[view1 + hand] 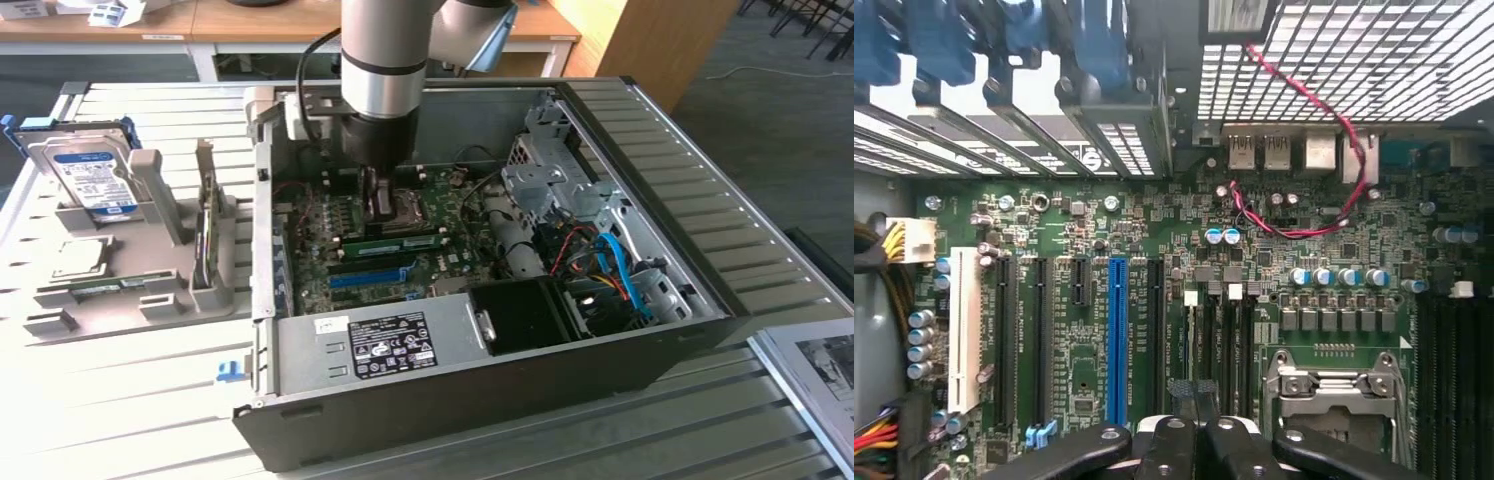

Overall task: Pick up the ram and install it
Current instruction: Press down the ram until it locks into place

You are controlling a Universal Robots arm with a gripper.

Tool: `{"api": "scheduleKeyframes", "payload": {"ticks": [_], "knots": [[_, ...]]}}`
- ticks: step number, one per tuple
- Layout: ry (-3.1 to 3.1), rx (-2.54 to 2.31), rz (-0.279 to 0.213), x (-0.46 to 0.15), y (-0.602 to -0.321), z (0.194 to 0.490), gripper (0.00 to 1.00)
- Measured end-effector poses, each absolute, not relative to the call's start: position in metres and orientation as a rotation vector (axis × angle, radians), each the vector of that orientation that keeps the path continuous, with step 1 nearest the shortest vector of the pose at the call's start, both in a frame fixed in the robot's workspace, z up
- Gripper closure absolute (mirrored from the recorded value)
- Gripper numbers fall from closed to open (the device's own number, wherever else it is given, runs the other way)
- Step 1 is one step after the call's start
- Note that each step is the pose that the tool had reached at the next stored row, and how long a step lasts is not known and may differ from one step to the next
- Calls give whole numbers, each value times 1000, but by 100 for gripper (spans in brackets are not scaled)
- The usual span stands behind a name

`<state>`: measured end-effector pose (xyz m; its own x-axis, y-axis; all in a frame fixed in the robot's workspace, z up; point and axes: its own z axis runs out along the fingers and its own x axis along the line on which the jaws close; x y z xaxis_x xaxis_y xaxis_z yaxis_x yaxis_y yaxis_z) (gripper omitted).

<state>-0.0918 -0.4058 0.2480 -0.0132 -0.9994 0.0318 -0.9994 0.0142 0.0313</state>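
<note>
**A:** Where was the ram (394, 243)?

**B:** Inside the case (707, 270), lying along a slot on the board just beside the socket (1334, 395). I couldn't tell whether it was fully seated.

**A:** And the gripper (379, 200)?

**B:** Low over the board next to the socket, fingers (1169, 445) clenched together with nothing between them.

**A:** How would that stick handle?

**B:** I'd judge it light, thin and stiff, but brittle if bent. The chips and the contact edge were no place to pinch. The two flat faces near the top edge, or the short ends, looked best, with any push spread evenly along its length.

**A:** What crowded it?

**B:** The socket's metal frame was right alongside, and a blue slot (367, 276) was near on the other side. The power supply (387, 345) was close by, and blue cables (614, 265) hung by the drive cage (554, 175). A red-black wire (1304, 230) looped near the rear ports. The walls left mainly a straight-down approach.

**A:** Outside the case?

**B:** A hard drive (87, 180) stood in a grey stand (160, 290), well apart.
</note>
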Motion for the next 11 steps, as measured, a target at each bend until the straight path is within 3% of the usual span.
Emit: {"api": "scheduleKeyframes", "payload": {"ticks": [11], "knots": [[-2205,2175,0,-92,-406,274,90]]}}
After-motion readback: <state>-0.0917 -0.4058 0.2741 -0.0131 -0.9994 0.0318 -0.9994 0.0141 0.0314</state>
